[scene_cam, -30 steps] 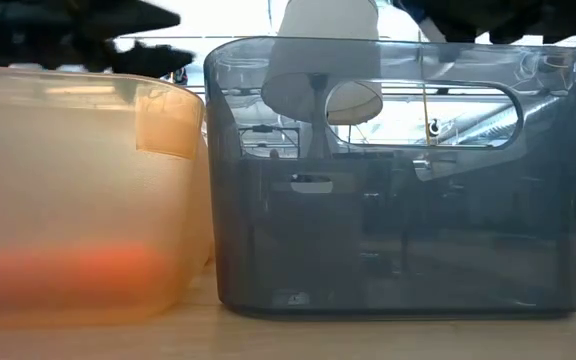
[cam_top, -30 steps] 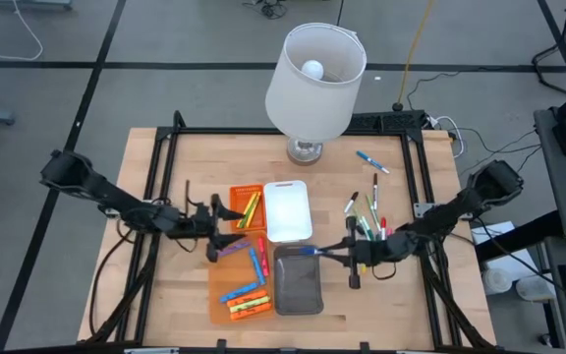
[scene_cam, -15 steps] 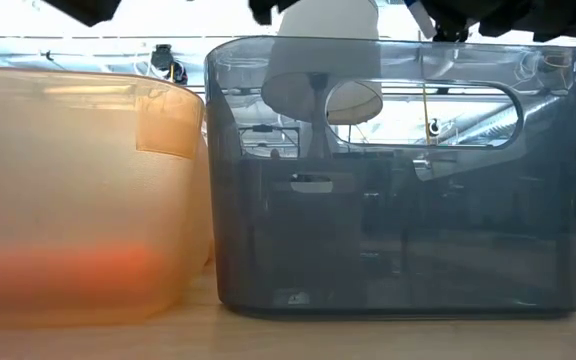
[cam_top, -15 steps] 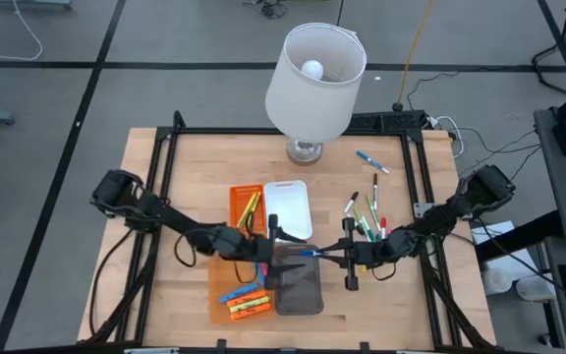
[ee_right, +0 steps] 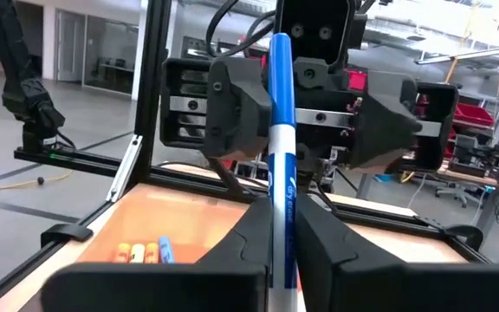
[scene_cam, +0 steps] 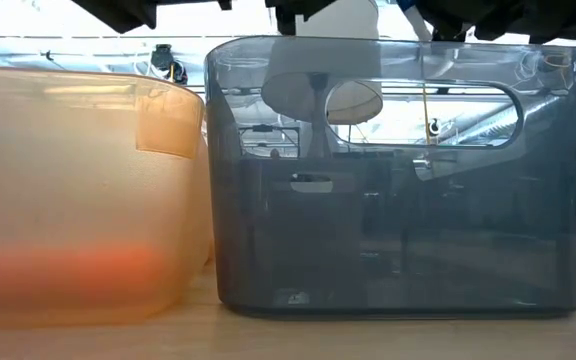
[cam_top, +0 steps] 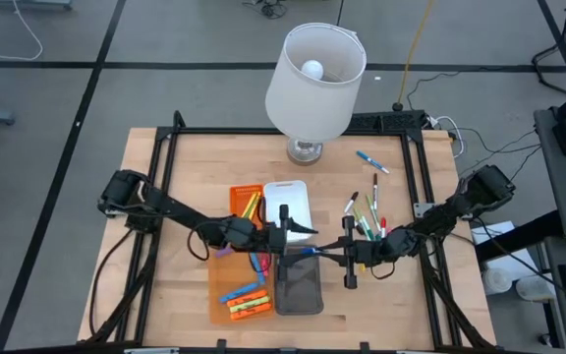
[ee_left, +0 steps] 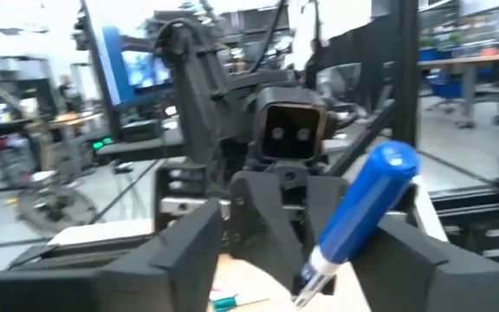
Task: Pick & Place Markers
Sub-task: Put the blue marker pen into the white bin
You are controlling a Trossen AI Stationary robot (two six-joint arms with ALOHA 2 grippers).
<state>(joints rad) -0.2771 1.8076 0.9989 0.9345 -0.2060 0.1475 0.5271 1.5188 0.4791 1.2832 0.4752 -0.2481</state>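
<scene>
Near the middle of the high view, the right gripper [cam_top: 314, 252] had its fingers [ee_right: 232, 238] clamped on a blue marker [ee_right: 280, 156] above the grey tray [cam_top: 298, 285]. The left gripper [cam_top: 288, 233] faced it, fingers apart around the marker's other end. More markers [cam_top: 367, 218] lay right of center on the tabletop [cam_top: 155, 295], others in the orange tray [cam_top: 234, 315]. If one let go too soon, the marker could drop and roll away, and if both pulled, it might slip
</scene>
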